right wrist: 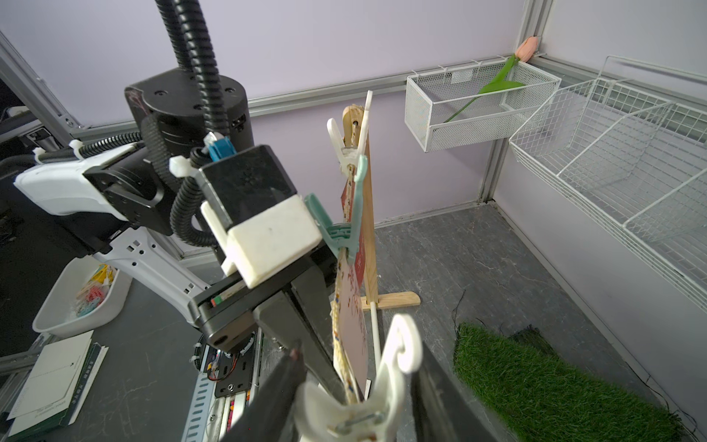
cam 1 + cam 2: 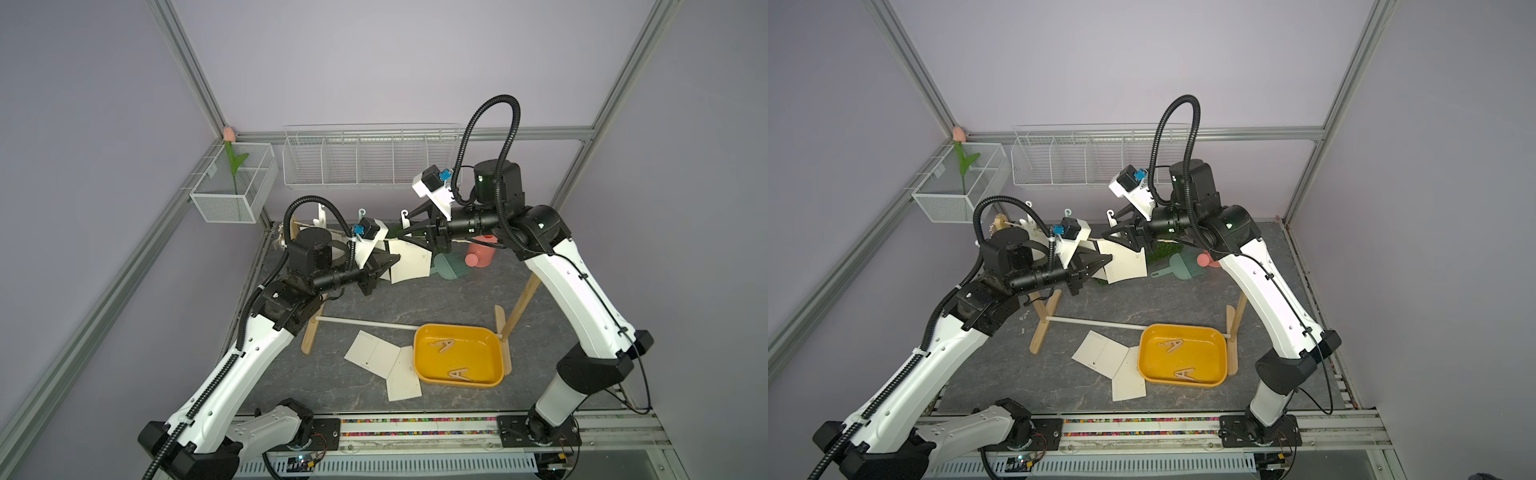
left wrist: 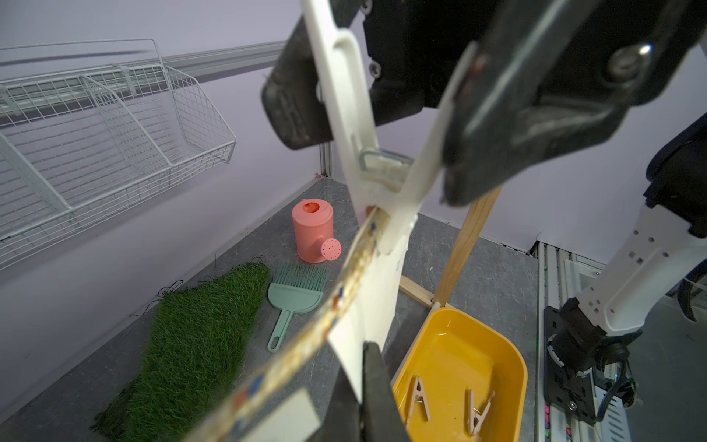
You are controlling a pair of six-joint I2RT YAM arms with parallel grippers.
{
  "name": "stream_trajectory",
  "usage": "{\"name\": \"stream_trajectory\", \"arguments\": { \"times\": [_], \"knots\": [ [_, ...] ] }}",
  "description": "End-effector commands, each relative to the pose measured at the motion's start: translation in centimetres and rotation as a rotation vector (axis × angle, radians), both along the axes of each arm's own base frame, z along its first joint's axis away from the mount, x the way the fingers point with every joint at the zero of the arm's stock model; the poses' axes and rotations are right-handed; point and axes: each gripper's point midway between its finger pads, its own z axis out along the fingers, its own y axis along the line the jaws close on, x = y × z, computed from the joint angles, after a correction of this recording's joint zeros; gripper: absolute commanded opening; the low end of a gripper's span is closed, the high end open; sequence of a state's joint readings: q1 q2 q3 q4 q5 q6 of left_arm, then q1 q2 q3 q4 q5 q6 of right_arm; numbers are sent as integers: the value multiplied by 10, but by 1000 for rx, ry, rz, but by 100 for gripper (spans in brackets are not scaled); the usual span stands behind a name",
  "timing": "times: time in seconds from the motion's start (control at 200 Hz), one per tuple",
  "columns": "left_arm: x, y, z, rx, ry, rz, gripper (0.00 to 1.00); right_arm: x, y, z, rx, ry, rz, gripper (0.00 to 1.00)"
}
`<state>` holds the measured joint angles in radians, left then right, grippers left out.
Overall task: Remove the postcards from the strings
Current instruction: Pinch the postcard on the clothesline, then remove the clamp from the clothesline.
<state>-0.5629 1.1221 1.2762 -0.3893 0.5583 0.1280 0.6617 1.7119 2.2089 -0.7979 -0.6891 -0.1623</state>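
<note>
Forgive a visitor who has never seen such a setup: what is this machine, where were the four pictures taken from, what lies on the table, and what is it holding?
It is a robot with two arms. Two pictures look down on the whole scene from overhead; the other two come from a camera on each wrist. A string runs between wooden posts. The left arm's fingers are shut on a hanging postcard. The right arm's fingers squeeze the white clothespin pinning it. On the table lie two loose postcards, a yellow tray holding two wooden clothespins, a pink watering can, a green brush and a patch of fake grass.
</note>
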Motion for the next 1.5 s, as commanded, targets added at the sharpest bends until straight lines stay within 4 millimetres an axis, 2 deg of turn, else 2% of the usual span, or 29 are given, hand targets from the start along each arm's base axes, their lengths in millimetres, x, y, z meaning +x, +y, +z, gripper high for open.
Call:
{"name": "stream_trajectory", "arguments": {
  "times": [0.0, 0.11, 0.34, 0.445, 0.6, 0.76, 0.9, 0.965, 1.015, 1.075, 1.155, 1.24, 1.495],
  "knots": [
    [1, 1, 10, -28, 0, 7, 0, -8, 2, 9, 19, -28, 35, 41],
    [-3, 0, 7, -24, 30, -10, 0, -9, 1, 14, 33, -44, 30, 34],
    [-14, 4, -2, -30, 57, -21, 0, -6, -2, 28, 69, -62, -1, 24],
    [-19, 5, -6, -18, 62, -36, 0, -3, -3, 32, 75, -81, -26, 24],
    [-31, 7, -13, -3, 86, -71, 0, -1, -12, 52, 111, -149, -88, 25],
    [-45, 8, -26, 32, 122, -128, 0, -2, -34, 83, 166, -269, -200, 25],
    [-53, 12, -34, 45, 131, -137, 0, -9, -64, 109, 244, -392, -321, 26],
    [-57, 15, -36, 62, 138, -138, 0, -23, -77, 118, 276, -432, -334, 27],
    [-60, 17, -39, 84, 148, -134, 0, -34, -84, 116, 274, -433, -320, 28],
    [-63, 20, -44, 112, 166, -130, 0, -50, -88, 104, 254, -406, -281, 30],
    [-68, 23, -49, 148, 188, -126, 0, -64, -92, 73, 214, -344, -247, 30],
    [-75, 26, -55, 194, 218, -123, 0, -69, -97, 29, 152, -272, -266, 30],
    [-93, 49, -49, 278, 242, -70, 0, -82, -116, -107, -142, -44, -400, 28]
  ]
}}
